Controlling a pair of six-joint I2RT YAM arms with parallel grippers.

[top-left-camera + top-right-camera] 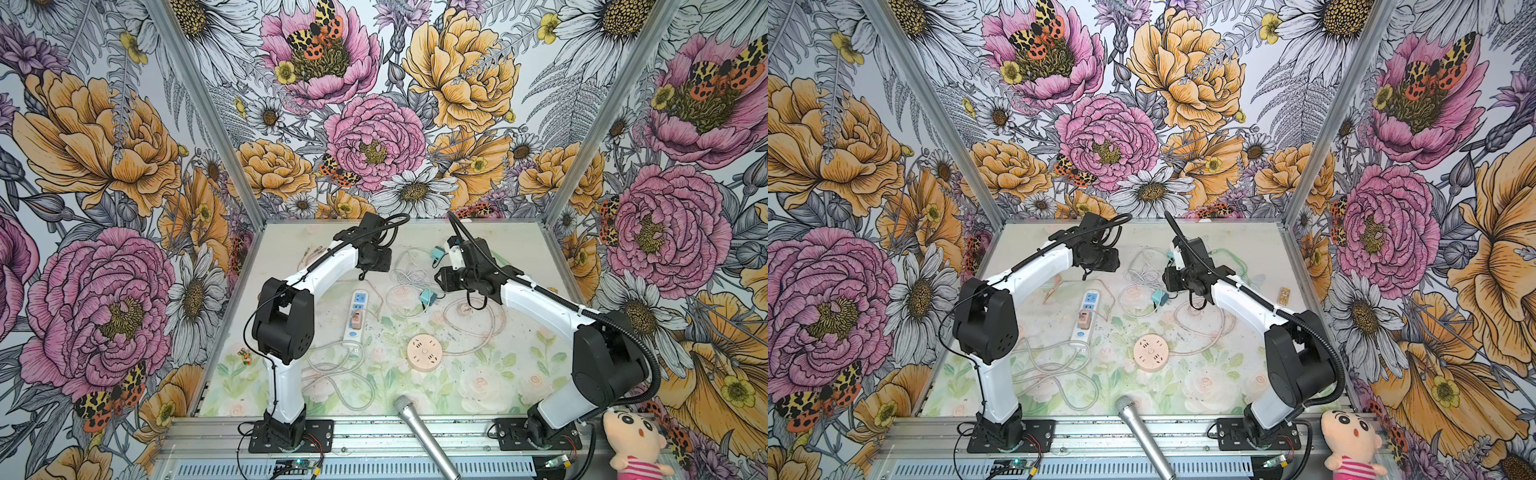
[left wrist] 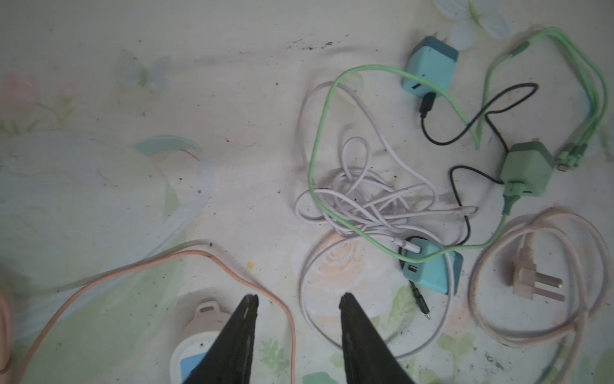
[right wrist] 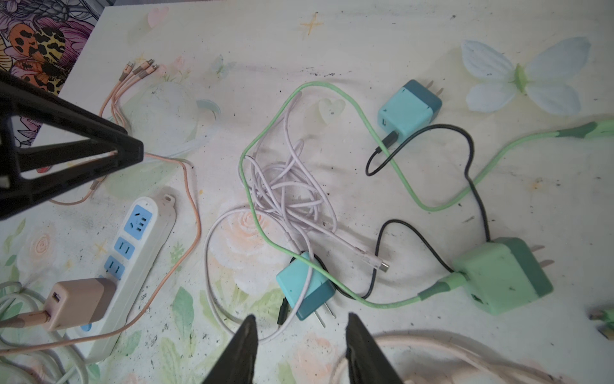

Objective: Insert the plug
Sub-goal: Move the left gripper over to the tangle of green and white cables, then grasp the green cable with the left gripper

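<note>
1. The left gripper (image 2: 298,297) hangs over the far end of the power strip (image 3: 143,219), left of the table's middle. Its jaws stand partly apart and hold nothing; a loop of orange cable (image 2: 232,272) runs on the table below them.
2. The power strip lies lengthwise from far to near. A tan charger (image 3: 83,299) is seated in a socket toward its near end, and the blue sockets farther along are free.
3. Right of the strip, about mid-table, lies a tangle of white cable (image 3: 289,186).
4. The near teal charger (image 3: 304,286) lies loose on its side at the tangle's near edge. It is unplugged, its two blades point toward the right gripper's fingers, and white and green cables cross over it.
5. The far teal charger (image 3: 408,111) lies farther back, also loose, with a black cable in its port.
6. A round pink socket (image 1: 424,348) sits on the near half of the table, well apart from the chargers.
7. The right gripper (image 3: 301,317) hangs just short of the near teal charger, jaws partly apart and empty.
8. A green charger (image 3: 501,276) lies unplugged to the right. Near it a pink three-pin plug (image 2: 531,279) rests inside its own coiled cable.
</note>
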